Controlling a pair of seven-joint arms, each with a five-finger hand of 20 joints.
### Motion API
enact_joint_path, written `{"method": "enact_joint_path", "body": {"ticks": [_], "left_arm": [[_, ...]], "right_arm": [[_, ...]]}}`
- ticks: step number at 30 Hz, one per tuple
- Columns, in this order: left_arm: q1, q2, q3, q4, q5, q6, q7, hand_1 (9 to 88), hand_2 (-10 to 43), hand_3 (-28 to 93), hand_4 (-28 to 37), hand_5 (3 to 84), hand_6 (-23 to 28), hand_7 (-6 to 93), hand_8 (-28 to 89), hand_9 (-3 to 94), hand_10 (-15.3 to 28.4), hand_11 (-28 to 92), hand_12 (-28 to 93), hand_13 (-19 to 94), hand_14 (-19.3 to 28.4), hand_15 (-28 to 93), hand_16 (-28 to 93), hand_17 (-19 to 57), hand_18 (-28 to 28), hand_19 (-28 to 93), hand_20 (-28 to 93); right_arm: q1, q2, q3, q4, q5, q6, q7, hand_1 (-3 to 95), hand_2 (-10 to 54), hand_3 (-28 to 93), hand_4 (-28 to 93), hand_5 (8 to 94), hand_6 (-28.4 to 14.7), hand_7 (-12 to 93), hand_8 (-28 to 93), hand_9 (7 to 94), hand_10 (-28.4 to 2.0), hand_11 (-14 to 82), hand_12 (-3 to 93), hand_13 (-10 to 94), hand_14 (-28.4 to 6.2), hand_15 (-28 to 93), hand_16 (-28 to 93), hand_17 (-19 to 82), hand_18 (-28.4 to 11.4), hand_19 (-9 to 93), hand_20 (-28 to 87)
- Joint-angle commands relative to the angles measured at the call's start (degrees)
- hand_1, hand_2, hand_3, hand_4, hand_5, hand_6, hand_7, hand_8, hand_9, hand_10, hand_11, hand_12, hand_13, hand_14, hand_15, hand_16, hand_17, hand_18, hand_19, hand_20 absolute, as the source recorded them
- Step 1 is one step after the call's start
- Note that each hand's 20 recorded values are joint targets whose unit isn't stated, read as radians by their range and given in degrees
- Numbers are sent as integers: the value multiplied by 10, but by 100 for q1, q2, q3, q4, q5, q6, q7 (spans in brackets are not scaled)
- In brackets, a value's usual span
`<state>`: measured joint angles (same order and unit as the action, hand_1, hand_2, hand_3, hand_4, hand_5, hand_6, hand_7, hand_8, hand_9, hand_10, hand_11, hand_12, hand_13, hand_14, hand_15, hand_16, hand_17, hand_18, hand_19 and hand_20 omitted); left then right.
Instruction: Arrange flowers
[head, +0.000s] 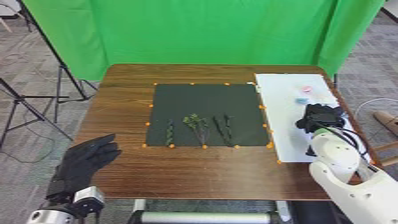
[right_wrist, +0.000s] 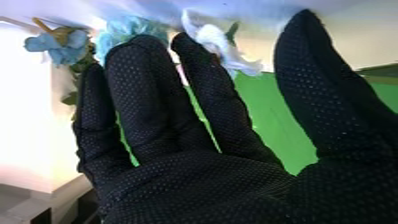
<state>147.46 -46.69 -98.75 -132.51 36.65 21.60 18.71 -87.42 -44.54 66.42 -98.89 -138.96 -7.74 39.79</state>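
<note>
Right hand (head: 322, 116) sits over the white sheet (head: 280, 112), which lies just to the right of the black mat (head: 187, 102), my landmark. In the right wrist view that hand (right_wrist: 191, 182) is open, its fingers long and straight, its thumb well apart from them, with nothing gripped. Close to its fingertips are a fluffy turquoise bloom (right_wrist: 138, 25), a dusty-blue flower (right_wrist: 62, 45) and a white flower (right_wrist: 211, 40); whether it touches any of them, I cannot tell.

In the head view, a pink bloom (head: 306, 89) and a pale blue bloom (head: 302, 100) lie on the sheet, to the right of the mat. On the mat's near half lie a dark green sprig (head: 170, 134), a leafy sprig (head: 194, 121) in the middle and dark stems (head: 228, 129) to its right.

Left hand (head: 78, 162) is to the near left of the mat, its fingers relaxed and holding nothing. Under the mat is the brown worktop (head: 178, 172); beyond it hangs a green curtain (head: 204, 30).
</note>
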Motion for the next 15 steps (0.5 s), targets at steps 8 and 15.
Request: {"method": "enact_joint_path", "body": {"ticks": [8,15], "left_arm": [[20,-94,12,11,80,-87,-98,287,75,799,-118,485,154,134,-79,408,236,389,100,310,284,646,-142,-78,224,592,249],[46,-129,-43,2,103,-114,-123,287,76,799,-117,485,154,134,-80,408,234,390,101,310,284,646,-142,-78,224,591,250]], "right_arm": [[89,184,-500,312,-805,1087,460,505,-71,745,-282,761,-54,211,19,747,-129,306,320,648,-118,749,233,243,-274,817,247],[233,251,-631,230,-1035,1499,392,535,-74,745,-282,833,-18,223,45,837,-113,309,354,728,-91,736,265,288,-268,848,235]]}}
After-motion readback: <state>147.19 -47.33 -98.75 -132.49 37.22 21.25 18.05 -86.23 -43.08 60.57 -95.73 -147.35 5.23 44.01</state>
